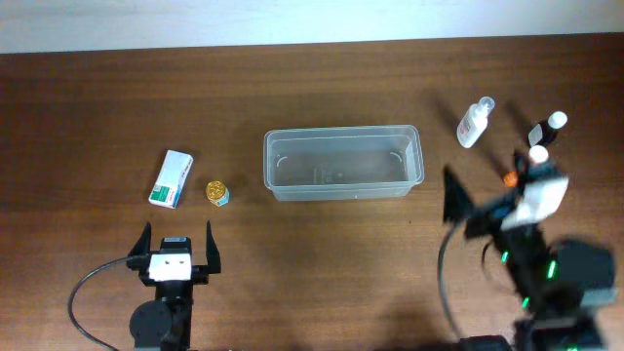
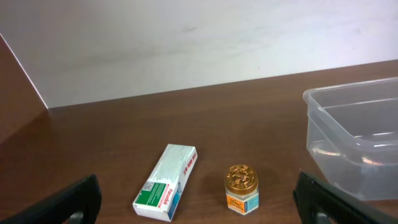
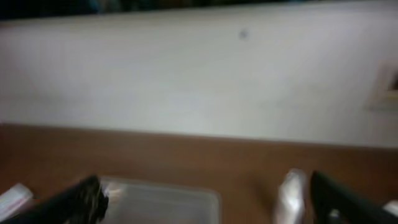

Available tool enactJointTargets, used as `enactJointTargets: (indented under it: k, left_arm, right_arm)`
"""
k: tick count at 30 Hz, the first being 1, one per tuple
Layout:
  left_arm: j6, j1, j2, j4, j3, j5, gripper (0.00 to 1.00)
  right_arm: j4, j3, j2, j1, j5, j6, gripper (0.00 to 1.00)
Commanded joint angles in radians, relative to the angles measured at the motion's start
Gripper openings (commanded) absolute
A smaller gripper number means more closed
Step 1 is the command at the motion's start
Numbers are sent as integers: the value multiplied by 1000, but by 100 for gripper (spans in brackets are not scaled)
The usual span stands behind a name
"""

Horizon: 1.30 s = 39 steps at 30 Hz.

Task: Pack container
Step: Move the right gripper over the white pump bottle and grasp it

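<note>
The clear plastic container [image 1: 341, 164] stands at the table's middle with nothing visible inside; it also shows in the left wrist view [image 2: 357, 143] and, blurred, in the right wrist view [image 3: 155, 202]. My left gripper [image 1: 177, 244] is open and empty, near the front left. In its view [image 2: 198, 202] a white-and-green box [image 2: 166, 190] and a small gold-lidded jar [image 2: 242, 186] lie just ahead. My right gripper [image 1: 485, 187] is open and empty, raised right of the container; its view [image 3: 208, 202] is blurred. A white bottle [image 1: 475, 124] lies ahead of it, also in the right wrist view [image 3: 291, 196].
The box [image 1: 172, 178] and jar [image 1: 216, 192] sit left of the container. A dark bottle with a white cap [image 1: 547, 130] and a small white-capped orange item [image 1: 509, 178] stand at the right. A pale wall borders the table's far edge.
</note>
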Motion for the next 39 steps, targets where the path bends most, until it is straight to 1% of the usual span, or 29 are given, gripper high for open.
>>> enactJointTargets:
  k: [1,3,6,8,10,12,17,22,24,26,31,33,35,39]
  left_arm:
    - [17,6,-8,-2,-3,11,99]
    - [17,6,-8,-2,-3,11,99]
    - [16,6,-8,-2,-3,11,99]
    - [17,6,-8,-2,-3,11,99]
    - [17,6,-8,-2,-3,11,99]
    - [17,6,-8,-2,-3,11,99]
    - [17,6,-8,-2,-3,11,99]
    - [17,6,-8,-2,-3,11,99]
    - [17,6,-8,-2,-3,11,99]
    - [17,6,-8,-2,-3,11,100]
    - [16,6,-8,-2,-3,11,99]
    - [16,6,-8,-2,-3,11,99]
    - [17,6,-8,-2,-3,11,99]
    - [17,6,-8,-2,-3,11,99]
  right_arm:
    - [-149,274,231,-60,96,-63,98]
    - [-321,493,409,-136,69,-63,98]
    - [-546,761,628,-230,-29,-62,98]
    - [-675,915,755,-267,-100,-62,98]
    - [-754,1030,859,-284,-137,-61,98]
    - [-779,1102,938,-284,-160,-62,98]
    - [-750,1126,1047,-274,-174,-63,98]
    - [-723,1126,1106,-277,-169,-63,98]
    - [-726,1125,1126,-276,-162,-70,98]
    - [-735,1125,1153,-275,-160,-112,98]
    - [-774,1125,1232,-275,-130,-138,99]
    - [-783,1125,1261,-275,-85,-138,100]
    - [-793,1124,1292,-275,-41,-138,96]
    - [-810,1125,1355,-275,-15,-159,96]
